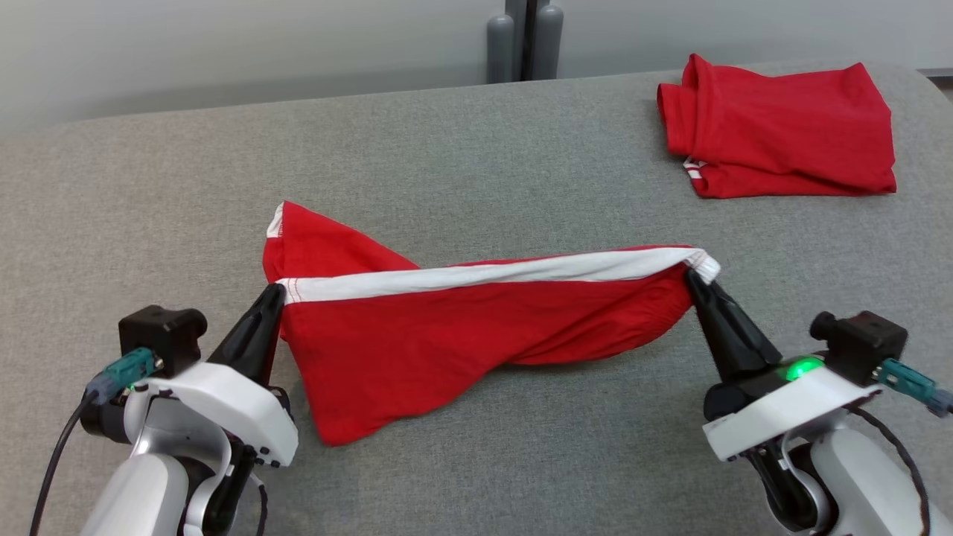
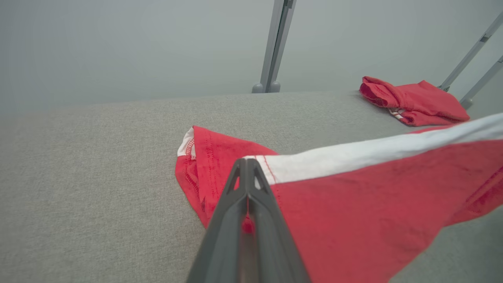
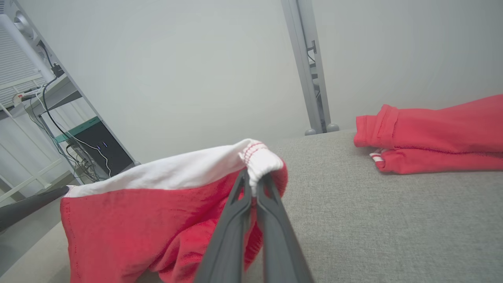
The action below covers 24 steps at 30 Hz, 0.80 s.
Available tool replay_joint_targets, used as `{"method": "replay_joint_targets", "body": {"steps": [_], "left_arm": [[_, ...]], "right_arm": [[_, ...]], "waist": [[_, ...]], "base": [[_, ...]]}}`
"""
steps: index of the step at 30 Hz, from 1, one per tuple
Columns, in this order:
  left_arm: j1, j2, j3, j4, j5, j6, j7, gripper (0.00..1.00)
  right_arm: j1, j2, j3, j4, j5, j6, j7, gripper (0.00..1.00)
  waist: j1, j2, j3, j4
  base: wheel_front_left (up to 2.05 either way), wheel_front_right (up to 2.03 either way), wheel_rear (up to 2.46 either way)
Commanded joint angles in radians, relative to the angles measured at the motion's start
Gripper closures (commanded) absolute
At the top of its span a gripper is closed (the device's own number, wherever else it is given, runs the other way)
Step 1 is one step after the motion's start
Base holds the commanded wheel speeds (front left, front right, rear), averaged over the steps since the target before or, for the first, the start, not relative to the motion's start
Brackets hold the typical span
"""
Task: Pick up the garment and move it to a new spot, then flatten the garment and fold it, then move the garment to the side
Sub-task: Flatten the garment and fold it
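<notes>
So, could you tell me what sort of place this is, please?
Probably a robotics lab or test room: a grey fabric-covered worktable, metal frame posts behind it, and a shelf of cabled electronics against a bare wall.

The garment (image 1: 447, 335) is soft, matt red knit cloth with a smooth white cloth band stitched in red along its top edge, and the second red garment (image 1: 782, 126) beyond it looks like the same matt cloth. Under the garment, the desk (image 1: 476, 149) has a grey woven covering, matt and slightly rough. At the garment's two ends, the left hand (image 1: 274, 292) and right hand (image 1: 692, 277) have dark matt plastic fingers (image 1: 249, 339) below glossy white plastic wrist shells (image 1: 223, 406).
</notes>
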State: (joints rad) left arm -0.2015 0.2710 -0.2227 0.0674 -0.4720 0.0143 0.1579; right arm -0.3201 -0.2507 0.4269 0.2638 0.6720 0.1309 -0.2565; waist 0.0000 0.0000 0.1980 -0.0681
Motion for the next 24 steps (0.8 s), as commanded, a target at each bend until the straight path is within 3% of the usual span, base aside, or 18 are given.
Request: {"method": "replay_joint_targets", "body": {"steps": [1,9,13,19,24], "left_arm": [[0.021,-0.004,0.008,-0.029,-0.014,0.008,-0.007,1.00],[0.036,-0.013,0.009,-0.117,-0.034,0.011,-0.012,1.00],[-0.038,0.014,0.000,-0.129,-0.016,-0.025,-0.020,1.00],[-0.274,0.066,0.002,-0.053,-0.014,-0.095,-0.006,1.00],[-0.552,0.094,-0.001,0.077,-0.033,-0.127,0.007,1.00]], "right_arm": [[0.022,-0.013,-0.016,-0.020,-0.003,0.000,-0.007,1.00],[0.042,-0.030,-0.045,-0.080,-0.008,0.000,-0.009,1.00],[-0.023,-0.039,-0.034,-0.086,0.012,0.000,-0.009,1.00],[-0.229,-0.085,0.003,-0.068,0.036,0.000,0.008,1.00],[-0.425,-0.128,0.013,-0.035,0.077,0.000,0.028,1.00]], "waist": [[0.0000,0.0000,-0.005,0.008],[0.0000,0.0000,-0.011,0.031],[0.0000,0.0000,0.013,0.033],[0.0000,0.0000,0.122,0.032],[0.0000,0.0000,0.229,0.043]], "base": [[0.00,0.00,0.00],[0.00,0.00,0.00],[0.00,0.00,0.00],[0.00,0.00,0.00],[0.00,0.00,0.00]]}}
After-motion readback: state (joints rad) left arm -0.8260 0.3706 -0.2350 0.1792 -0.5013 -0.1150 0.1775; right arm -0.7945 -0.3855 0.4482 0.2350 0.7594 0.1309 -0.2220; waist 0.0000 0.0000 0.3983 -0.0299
